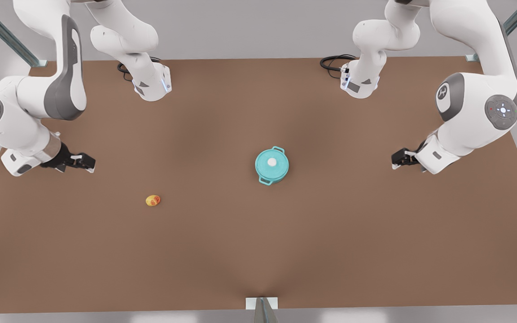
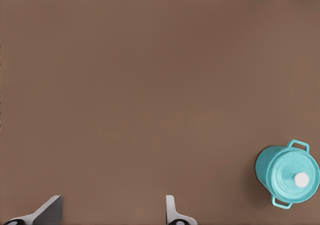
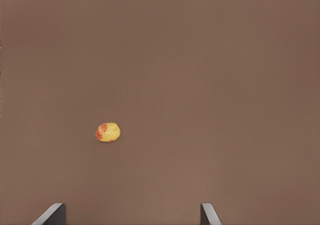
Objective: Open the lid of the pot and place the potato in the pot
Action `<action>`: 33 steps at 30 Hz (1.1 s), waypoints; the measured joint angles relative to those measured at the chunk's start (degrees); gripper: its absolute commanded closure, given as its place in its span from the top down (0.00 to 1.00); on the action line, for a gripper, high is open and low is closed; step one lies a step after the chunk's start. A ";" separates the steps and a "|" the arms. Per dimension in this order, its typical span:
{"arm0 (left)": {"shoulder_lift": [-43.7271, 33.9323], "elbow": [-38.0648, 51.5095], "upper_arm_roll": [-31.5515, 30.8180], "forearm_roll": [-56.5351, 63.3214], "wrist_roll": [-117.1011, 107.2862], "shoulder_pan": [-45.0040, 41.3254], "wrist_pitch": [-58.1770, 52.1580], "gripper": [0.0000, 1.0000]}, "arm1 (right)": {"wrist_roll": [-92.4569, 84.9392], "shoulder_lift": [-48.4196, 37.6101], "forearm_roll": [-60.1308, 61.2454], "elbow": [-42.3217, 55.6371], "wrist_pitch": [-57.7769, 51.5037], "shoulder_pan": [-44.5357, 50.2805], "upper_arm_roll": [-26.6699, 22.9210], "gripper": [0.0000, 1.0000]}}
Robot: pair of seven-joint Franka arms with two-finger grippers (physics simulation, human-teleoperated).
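Note:
The teal pot (image 1: pixel 264 176) stands a little right of the table's middle in the front view, with its loop handles (image 1: pixel 278 149) pointing back and front. The teal pot lid (image 1: pixel 274 168) with a white knob (image 1: pixel 272 162) lies shut on it. The potato (image 1: pixel 153 200) lies alone on the table toward the front view's left. My left gripper (image 1: pixel 395 159) hovers open at the front view's right, well away from the pot (image 2: pixel 262 168) and lid (image 2: pixel 290 169). My right gripper (image 1: pixel 89 162) hovers open at the front view's left, behind the potato (image 3: pixel 108 132). Both grippers (image 2: pixel 111 215) (image 3: pixel 131 215) hold nothing.
The brown table (image 1: pixel 258 251) spreads wide around both objects. Black cables (image 1: pixel 334 61) lie near the arm bases at the back. A small metal bracket (image 1: pixel 262 306) sits at the middle of the front edge. Grey frame posts (image 1: pixel 5 33) stand at the back corners.

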 measured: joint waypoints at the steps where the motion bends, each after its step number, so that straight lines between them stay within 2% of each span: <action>1: 0.05 0.07 -0.05 0.20 -0.28 -0.09 0.43 1.00 | 0.00 0.02 -0.03 0.00 0.40 0.19 0.01 1.00; 4: 2.92 2.96 -3.80 0.66 -1.49 -1.72 1.30 1.00 | 1.01 1.20 0.01 1.35 1.24 0.29 0.11 1.00; 7: 7.08 3.48 -5.30 2.57 -7.28 -20.73 2.23 1.00 | 4.97 2.89 0.19 1.87 1.66 1.16 0.65 1.00; 9: 10.70 3.87 -5.63 3.88 -12.51 -30.49 3.80 1.00 | 7.25 5.21 0.43 1.90 1.85 2.00 0.72 1.00; 13: 16.19 3.09 -5.69 5.58 -23.53 -39.69 8.47 1.00 | 11.83 9.52 1.89 2.04 3.00 2.72 1.01 1.00; 18: 19.01 -0.96 -5.21 5.91 -33.14 -35.75 13.98 1.00 | 17.51 15.65 2.51 1.94 7.83 4.39 1.12 1.00; 23: 21.07 -3.75 -5.34 4.22 -40.96 -36.01 21.66 1.00 | 21.99 21.61 2.66 1.77 14.61 4.03 0.74 1.00; 28: 24.21 -3.88 -5.37 4.24 -46.53 -36.25 27.35 1.00 | 25.92 22.18 2.87 -1.20 20.20 3.24 0.55 1.00; 33: 23.35 -6.14 -5.30 4.79 -50.79 -37.45 29.93 1.00 | 28.91 22.57 3.12 -6.44 27.86 2.83 0.51 1.00</action>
